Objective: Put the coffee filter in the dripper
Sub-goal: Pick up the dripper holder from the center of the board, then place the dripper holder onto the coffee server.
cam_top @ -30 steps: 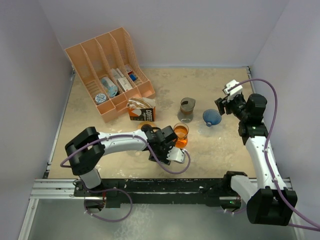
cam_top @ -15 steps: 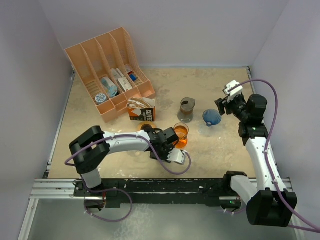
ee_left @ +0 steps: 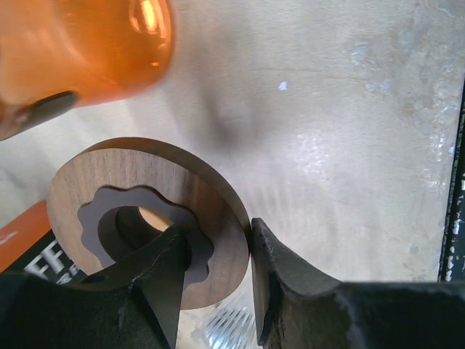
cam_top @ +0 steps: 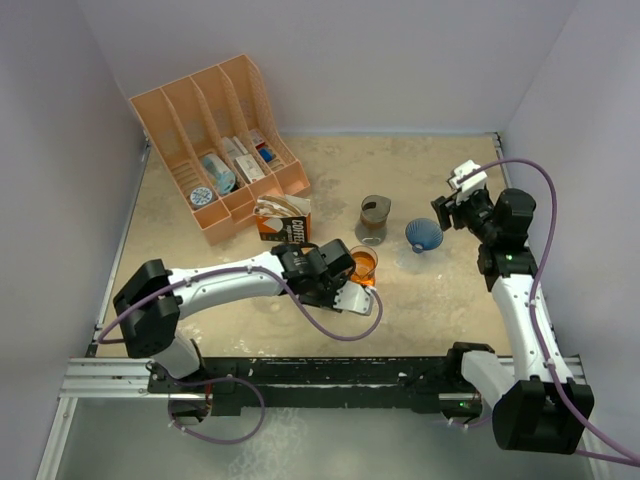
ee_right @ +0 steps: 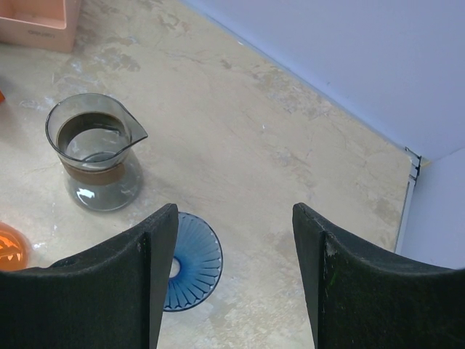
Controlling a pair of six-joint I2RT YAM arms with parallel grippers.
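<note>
pink organizer [cam_top: 215,140], glass carafe [cam_top: 373,220]

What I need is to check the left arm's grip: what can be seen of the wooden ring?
The wooden ring is a flat, dark-brown disc with grain and a scalloped cut-out around a round central hole. The left gripper pinches its rim: one finger reaches through the hole, the other presses the outer edge. The orange translucent vessel sits beyond it; the ring is held clear of the table.

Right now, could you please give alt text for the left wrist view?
Left fingers pinch a round wooden ring, one through its scalloped centre hole, one outside the rim. A blurred orange glass vessel fills the upper left.
</note>
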